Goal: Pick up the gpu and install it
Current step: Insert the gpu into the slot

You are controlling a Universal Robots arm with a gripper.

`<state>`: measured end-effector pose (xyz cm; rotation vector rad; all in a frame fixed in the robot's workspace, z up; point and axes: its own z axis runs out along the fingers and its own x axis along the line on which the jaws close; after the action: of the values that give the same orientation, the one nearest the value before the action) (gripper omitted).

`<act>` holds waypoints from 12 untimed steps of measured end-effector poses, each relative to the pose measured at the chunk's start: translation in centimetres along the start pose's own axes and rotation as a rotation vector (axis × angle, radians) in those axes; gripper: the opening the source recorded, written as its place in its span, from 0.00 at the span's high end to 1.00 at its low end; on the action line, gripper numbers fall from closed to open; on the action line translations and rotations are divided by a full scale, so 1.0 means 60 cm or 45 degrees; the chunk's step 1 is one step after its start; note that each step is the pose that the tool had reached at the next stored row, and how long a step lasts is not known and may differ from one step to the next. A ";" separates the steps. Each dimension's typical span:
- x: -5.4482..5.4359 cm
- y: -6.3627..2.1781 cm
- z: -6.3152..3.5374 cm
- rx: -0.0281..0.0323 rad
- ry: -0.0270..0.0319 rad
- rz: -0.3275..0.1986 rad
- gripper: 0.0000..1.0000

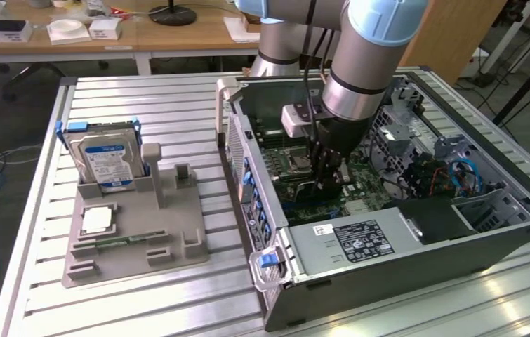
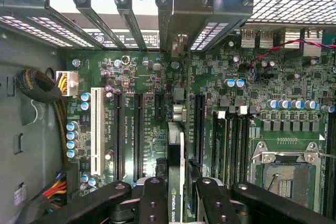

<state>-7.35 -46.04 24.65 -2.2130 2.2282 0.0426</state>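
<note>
clamping the gpu (image 2: 177,182) edge-on, the gripper (image 2: 177,203) has its black fingers (image 2: 152,200) pressed against both faces of the thin card, which stands upright between them with a green strip and a printed label showing along its upper edge. the card's far end carries a silvery bracket (image 2: 178,40) that reaches the rear slot wall of the computer case (image 1: 415,274), so the gpu sits inside the case, right over the green motherboard (image 2: 142,77), lined up along the long black expansion slots (image 2: 137,135); whether its edge is seated in a slot cannot be told. just beside the gpu on the motherboard lie more black slots, a white slot (image 2: 96,129), rows of blue-topped capacitors (image 2: 73,140) and, further off, the open silver processor socket (image 2: 286,171). a bundle of yellow, red and black wires (image 2: 55,129) runs along the case wall near the white slot. in the exterior view the arm (image 1: 363,63) comes down from above into the open case, the gripper (image 1: 326,179) low among the boards, with the grey power supply box (image 1: 359,239) nearer the camera inside the case. well apart from the case, to the exterior view's left on the slatted metal table (image 1: 161,105), a grey holder tray (image 1: 138,246) carries an upright silver hard drive (image 1: 105,161) with a blue-white label and a small square silver processor chip (image 1: 98,220).
</note>
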 end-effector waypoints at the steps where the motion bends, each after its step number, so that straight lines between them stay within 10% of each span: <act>1: 0.000 0.000 -0.001 0.0002 -0.0006 0.000 0.74; 12: 0.000 0.001 -0.025 -0.0001 0.0004 0.000 0.44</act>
<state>-7.36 -46.04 26.14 -2.2130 2.2285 0.0424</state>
